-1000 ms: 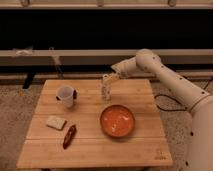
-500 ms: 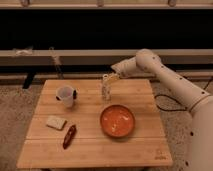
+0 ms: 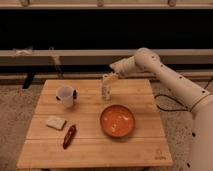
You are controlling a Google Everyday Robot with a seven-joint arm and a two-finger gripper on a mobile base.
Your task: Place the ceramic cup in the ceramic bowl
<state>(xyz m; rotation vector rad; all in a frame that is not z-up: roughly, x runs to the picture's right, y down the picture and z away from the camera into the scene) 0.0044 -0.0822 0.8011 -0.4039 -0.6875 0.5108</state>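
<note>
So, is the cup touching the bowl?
Apart. The camera view shows bare table between ceramic cup and ceramic bowl; the gripper is by the bottle.

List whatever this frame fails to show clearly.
All in the camera view:
- the end effector sits at the top of the slim bottle; the two blur together, so contact cannot be judged.
- the ceramic cup has a dark spot at its right side, too small to identify.
- the red item is too small to name.
- the arm is cut off by the right edge, and the base is unseen.
</note>
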